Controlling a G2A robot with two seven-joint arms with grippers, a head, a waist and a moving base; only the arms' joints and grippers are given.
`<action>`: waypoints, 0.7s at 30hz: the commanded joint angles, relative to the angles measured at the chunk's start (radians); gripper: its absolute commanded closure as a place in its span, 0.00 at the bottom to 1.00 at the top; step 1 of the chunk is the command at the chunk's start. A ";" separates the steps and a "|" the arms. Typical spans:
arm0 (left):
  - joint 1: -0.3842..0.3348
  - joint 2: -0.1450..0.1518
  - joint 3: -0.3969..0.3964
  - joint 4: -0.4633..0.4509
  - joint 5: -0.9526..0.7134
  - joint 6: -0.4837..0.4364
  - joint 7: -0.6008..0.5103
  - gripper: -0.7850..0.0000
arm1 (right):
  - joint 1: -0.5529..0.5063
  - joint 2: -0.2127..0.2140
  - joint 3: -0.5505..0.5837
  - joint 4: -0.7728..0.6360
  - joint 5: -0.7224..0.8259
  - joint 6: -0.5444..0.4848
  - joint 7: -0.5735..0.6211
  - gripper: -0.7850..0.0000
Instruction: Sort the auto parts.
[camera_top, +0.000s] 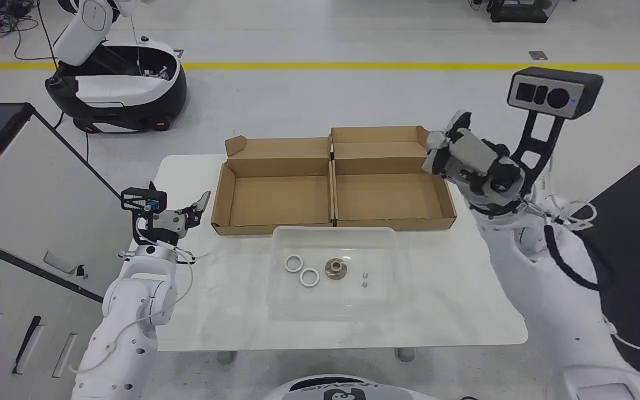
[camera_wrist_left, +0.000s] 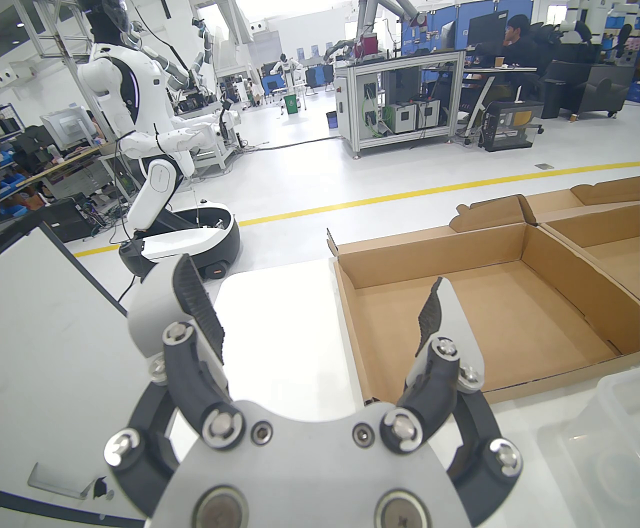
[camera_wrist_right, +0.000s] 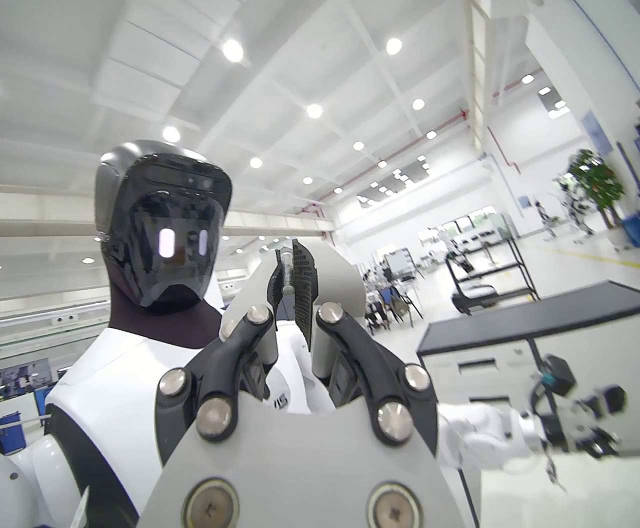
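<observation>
Clock dial is centred on the table in the top view, with the robot at 6

- white glossy table (camera_top: 215, 310)
- clear plastic tray (camera_top: 395, 300) is nearest, at centre toward 6. It holds one white ring (camera_top: 293, 264), a second white ring (camera_top: 310, 277) just beside it, a metal flanged hub (camera_top: 334, 268) and two small grey pieces (camera_top: 366, 281) too small to identify
- toward 12, just behind the tray, two open cardboard boxes sit side by side and touching: left box (camera_top: 272, 195) and right box (camera_top: 390, 195), far flaps up
- left gripper (camera_wrist_left: 310, 272) is at 9, over the table edge near the left box's side wall, jaws spread wide, released
- right gripper (camera_wrist_right: 287, 255) is at 2, raised past the right box's far right corner, pads clenched on a threaded bolt (camera_wrist_right: 285, 272) whose shank lies along the pads
- room: grey cabinet (camera_top: 40, 210) at 9 beside the table, pale floor (camera_top: 350, 100), yellow line (camera_top: 350, 66) across at 12, another white robot (camera_top: 120, 85) on a wheeled base at 11
</observation>
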 joint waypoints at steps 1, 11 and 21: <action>0.000 0.000 0.000 0.000 0.000 0.000 0.000 0.00 | 0.000 0.011 0.068 0.037 -0.017 0.048 0.105 1.00; 0.000 0.000 0.000 0.000 0.000 0.000 0.000 0.00 | 0.151 0.039 0.169 0.266 -0.115 0.135 0.393 1.00; 0.000 0.000 0.000 0.000 0.000 0.000 0.000 0.00 | 0.514 0.021 -0.083 0.519 -0.419 0.100 0.503 1.00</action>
